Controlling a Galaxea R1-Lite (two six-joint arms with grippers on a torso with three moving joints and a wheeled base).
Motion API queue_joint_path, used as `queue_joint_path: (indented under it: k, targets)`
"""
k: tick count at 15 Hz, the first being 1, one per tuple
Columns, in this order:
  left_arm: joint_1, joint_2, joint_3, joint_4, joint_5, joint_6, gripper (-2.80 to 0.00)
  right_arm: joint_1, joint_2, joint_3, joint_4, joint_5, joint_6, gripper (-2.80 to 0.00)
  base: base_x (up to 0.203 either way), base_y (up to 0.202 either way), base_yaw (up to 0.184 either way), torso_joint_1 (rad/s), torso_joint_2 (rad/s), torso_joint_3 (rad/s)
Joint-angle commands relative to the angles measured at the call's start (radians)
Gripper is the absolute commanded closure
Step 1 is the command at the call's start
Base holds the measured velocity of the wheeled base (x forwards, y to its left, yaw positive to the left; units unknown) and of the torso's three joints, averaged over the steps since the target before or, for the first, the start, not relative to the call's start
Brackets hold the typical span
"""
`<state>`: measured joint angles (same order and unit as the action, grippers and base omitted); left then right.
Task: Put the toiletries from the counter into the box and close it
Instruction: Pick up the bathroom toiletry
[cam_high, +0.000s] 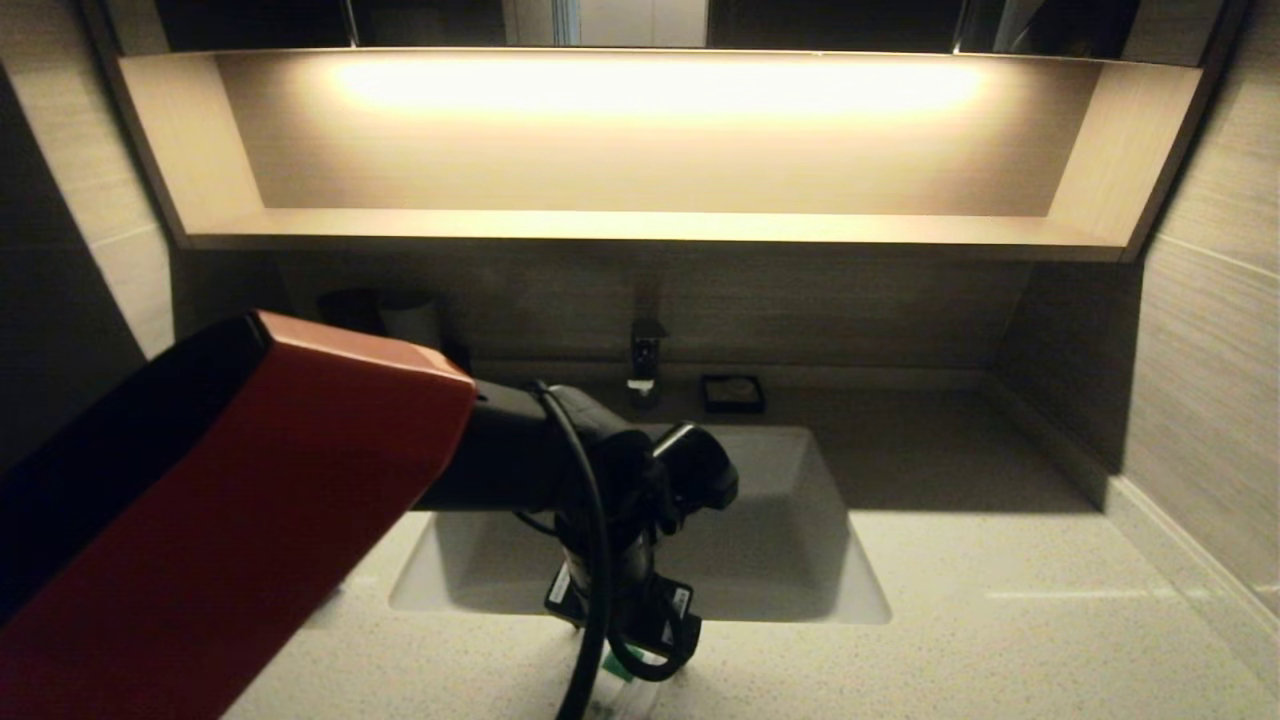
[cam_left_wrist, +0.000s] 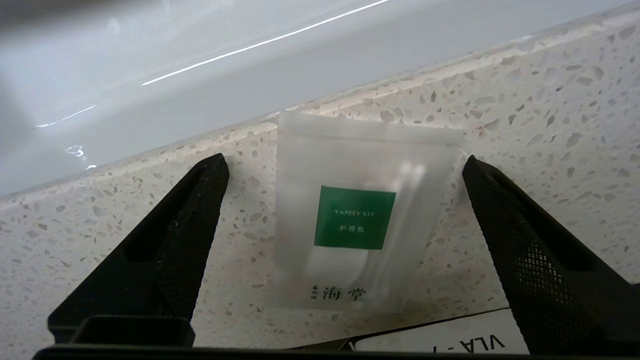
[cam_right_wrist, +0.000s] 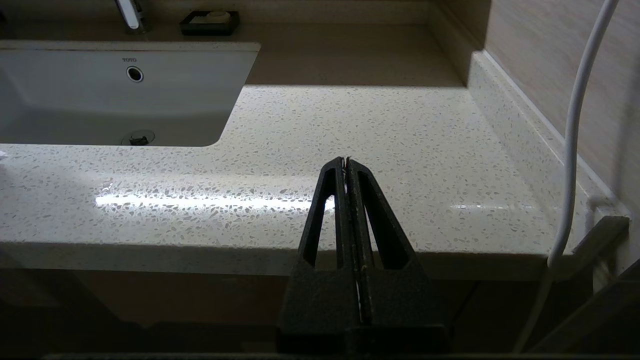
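A frosted plastic vanity kit pouch (cam_left_wrist: 355, 215) with a green label lies flat on the speckled counter (cam_left_wrist: 550, 125), just in front of the sink's rim. My left gripper (cam_left_wrist: 345, 159) is open and low over it, one finger on each side of the pouch and not touching it. In the head view the left gripper (cam_high: 630, 650) points down at the counter's front edge, and a corner of the pouch (cam_high: 622, 700) shows under it. My right gripper (cam_right_wrist: 346, 161) is shut and empty, parked at the counter's front edge on the right. No box is in view.
The white sink (cam_high: 870, 600) lies mid-counter, with a faucet (cam_high: 645, 355) and a black soap dish (cam_high: 733, 393) behind it. Dark cups (cam_high: 400, 315) stand at the back left. A wall runs along the counter's right side, where a white cable (cam_right_wrist: 575, 125) hangs.
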<state>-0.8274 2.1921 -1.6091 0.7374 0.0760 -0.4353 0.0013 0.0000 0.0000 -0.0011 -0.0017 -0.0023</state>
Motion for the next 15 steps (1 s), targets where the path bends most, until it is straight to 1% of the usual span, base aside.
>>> queue_joint_path:
  k: [1, 5, 7, 15]
  targets:
    - [-0.001, 0.003, 0.000, 0.002, -0.001, -0.003, -2.80, 0.000, 0.000, 0.002, 0.000, -0.001, -0.001, 0.00, 0.000, 0.000, 0.000, 0.000, 0.00, 0.000]
    - [0.000, 0.004, -0.009, 0.003, -0.001, -0.016, -2.80, 0.000, 0.000, 0.002, 0.000, 0.000, -0.001, 0.00, 0.000, 0.000, 0.000, 0.000, 0.00, 0.000]
    - [0.000, 0.006, -0.021, 0.010, -0.001, -0.034, -2.80, 0.000, 0.000, 0.002, 0.000, 0.000, -0.001, 0.00, 0.000, 0.000, 0.000, 0.000, 0.00, 0.000]
    - [-0.001, 0.011, -0.023, 0.011, -0.002, -0.037, -2.80, 0.000, 0.000, 0.002, 0.000, 0.000, -0.001, 0.00, 0.000, 0.000, 0.000, 0.000, 0.00, 0.000]
